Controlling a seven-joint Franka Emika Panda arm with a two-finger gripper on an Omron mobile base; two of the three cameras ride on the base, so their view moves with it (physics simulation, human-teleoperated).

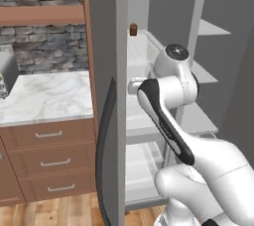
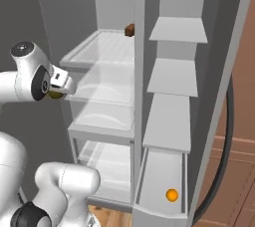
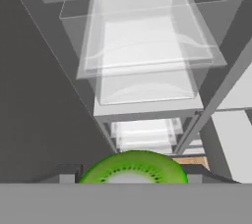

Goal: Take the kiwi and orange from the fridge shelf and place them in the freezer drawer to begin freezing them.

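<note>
One kiwi [image 3: 133, 167], green cut face visible, held between the jaws of the gripper [image 2: 57, 90] at left of the right base view. One orange [image 2: 172, 195] lies in the freezer drawer [image 2: 144, 181], lower right. One brown cylinder [image 2: 130, 30] on the top shelf.

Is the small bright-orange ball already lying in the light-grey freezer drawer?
Yes, the right base view shows the orange ball resting on the open drawer's floor.
</note>
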